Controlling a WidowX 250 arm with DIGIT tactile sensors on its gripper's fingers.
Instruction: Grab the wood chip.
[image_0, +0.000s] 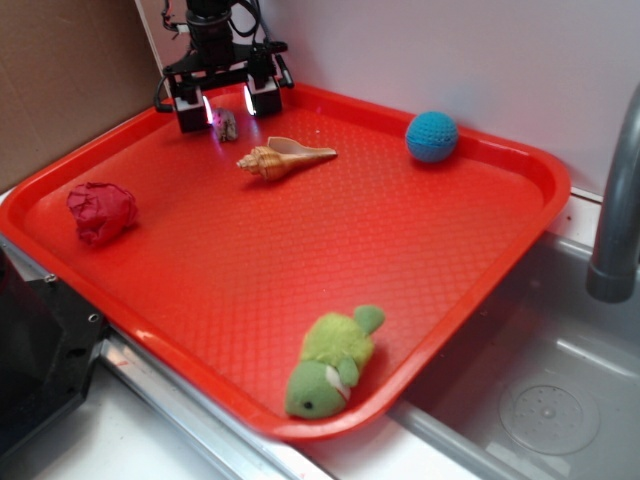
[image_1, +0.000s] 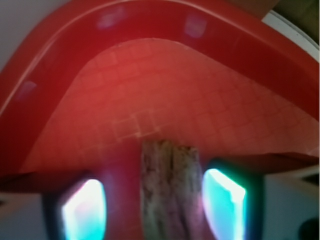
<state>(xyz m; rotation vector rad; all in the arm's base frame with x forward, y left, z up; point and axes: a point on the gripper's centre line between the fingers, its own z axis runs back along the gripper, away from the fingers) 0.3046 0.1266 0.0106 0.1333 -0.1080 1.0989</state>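
The wood chip, a small rough brown-grey chunk, lies on the red tray near its far left corner. My gripper is lowered around it and open, one finger on each side. In the wrist view the wood chip stands between the two glowing pads, closer to the right one, with a gap of red tray showing on its left.
A tan spiral seashell lies just right of the chip. A blue ball sits at the tray's far right, a red crumpled object at the left, a green plush toy at the front. The tray's raised rim curves close behind the gripper. A sink and faucet are at right.
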